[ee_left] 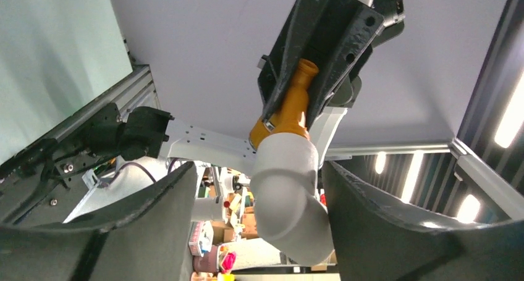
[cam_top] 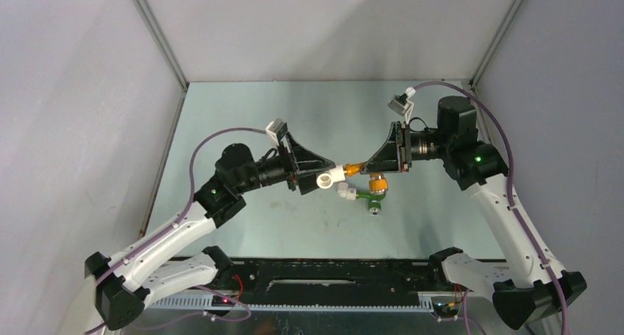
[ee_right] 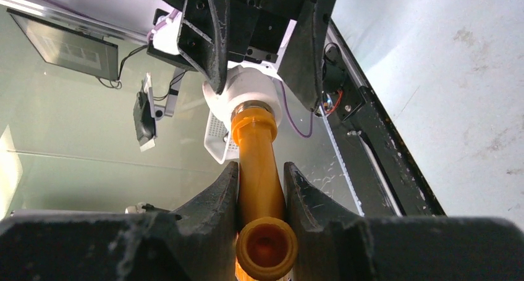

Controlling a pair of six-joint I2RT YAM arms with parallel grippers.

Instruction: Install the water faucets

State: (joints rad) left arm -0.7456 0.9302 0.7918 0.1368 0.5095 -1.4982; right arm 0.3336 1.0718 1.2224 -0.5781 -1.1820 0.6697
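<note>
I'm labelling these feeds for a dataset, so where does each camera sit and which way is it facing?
Top external: above and behind the bases, looking down at the table; left arm and right arm show whole.
Left wrist: on the left arm, looking along its own fingers at the elbow and orange faucet.
Right wrist: on the right arm, looking along its own fingers at the same pair.
Shared: the wrist views face each other; one shows the right gripper, the other the left gripper.
</note>
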